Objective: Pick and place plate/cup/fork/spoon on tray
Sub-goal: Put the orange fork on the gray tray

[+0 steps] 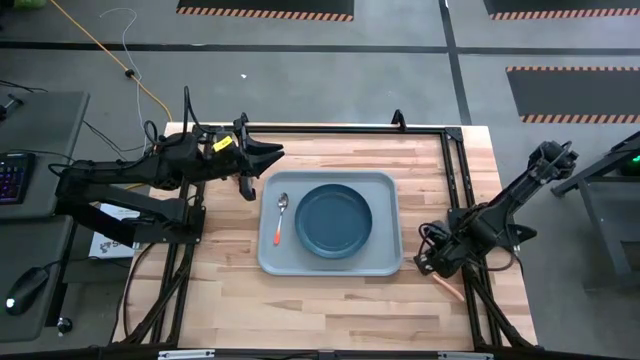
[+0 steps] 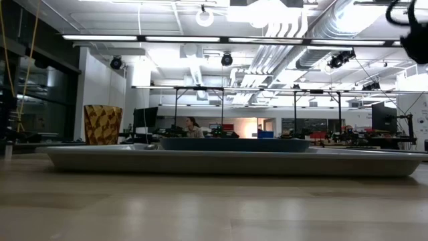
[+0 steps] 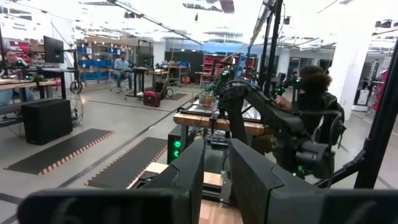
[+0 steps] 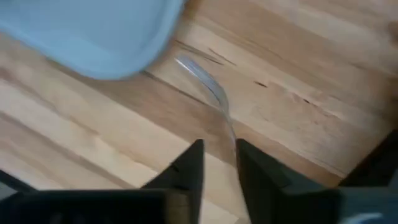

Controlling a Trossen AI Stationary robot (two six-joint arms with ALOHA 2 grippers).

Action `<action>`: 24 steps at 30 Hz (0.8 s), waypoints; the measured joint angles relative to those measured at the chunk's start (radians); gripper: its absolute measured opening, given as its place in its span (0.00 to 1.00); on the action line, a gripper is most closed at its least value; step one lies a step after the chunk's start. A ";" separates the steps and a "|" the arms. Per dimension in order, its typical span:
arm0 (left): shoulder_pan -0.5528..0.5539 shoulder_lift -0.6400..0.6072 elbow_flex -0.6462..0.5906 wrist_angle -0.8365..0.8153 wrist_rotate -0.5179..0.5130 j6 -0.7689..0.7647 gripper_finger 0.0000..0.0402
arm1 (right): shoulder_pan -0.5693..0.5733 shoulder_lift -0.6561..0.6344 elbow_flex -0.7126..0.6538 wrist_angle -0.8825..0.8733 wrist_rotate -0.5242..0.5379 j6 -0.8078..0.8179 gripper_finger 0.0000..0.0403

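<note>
The grey-blue tray (image 1: 330, 262) lies mid-table. The dark blue plate (image 1: 333, 220) and the spoon (image 1: 280, 218) lie on it. The plate also shows in the low view (image 2: 234, 143). The amber cup (image 2: 102, 124) stands upright at the low view's left; I cannot make it out in the high view. My right gripper (image 1: 432, 262) is low by the tray's near right corner (image 4: 134, 59), slightly open above the fork (image 4: 202, 78). My left gripper (image 1: 268, 155) is raised over the tray's far left corner, fingers close together, empty. The fork is below my right gripper's two fingers, slanting toward the tray. The fork runs roughly along the fingers, tines (image 4: 189, 65) ahead against the wood. The orange handle (image 1: 455, 290) sticks out behind. I cannot tell whether the fork is lifted.
Black frame rails (image 1: 455, 180) run along the table's edges. Bare wood (image 1: 230, 290) lies left of and in front of the tray. People sit at benches in the room beyond (image 3: 121, 65).
</note>
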 joint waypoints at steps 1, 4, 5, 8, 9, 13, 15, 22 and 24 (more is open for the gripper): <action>0.000 0.000 0.000 0.000 0.000 0.000 0.18 | -0.004 0.004 -0.027 0.034 -0.020 -0.006 0.24; 0.000 0.000 0.000 0.000 0.000 0.000 0.19 | -0.008 0.023 -0.123 0.194 -0.064 -0.018 0.38; 0.000 0.000 0.000 0.000 0.000 0.000 0.19 | -0.008 0.032 -0.153 0.243 -0.071 -0.022 0.42; 0.000 0.000 0.000 0.000 0.000 0.000 0.19 | -0.008 0.053 -0.202 0.353 -0.075 -0.022 0.50; 0.000 0.000 0.000 0.000 0.000 0.000 0.19 | -0.008 0.064 -0.207 0.364 -0.074 -0.022 0.51; 0.000 0.000 0.000 -0.002 0.000 0.000 0.19 | -0.005 0.116 -0.217 0.360 -0.085 -0.036 0.48; 0.000 0.000 0.000 -0.002 0.000 0.000 0.19 | -0.002 0.148 -0.217 0.365 -0.111 -0.057 0.42; 0.000 0.000 0.000 -0.004 0.000 0.013 0.19 | 0.005 0.229 -0.207 0.322 -0.126 -0.071 0.08; 0.000 0.000 0.000 -0.005 0.000 0.036 0.19 | 0.005 0.220 -0.209 0.314 -0.125 -0.068 0.03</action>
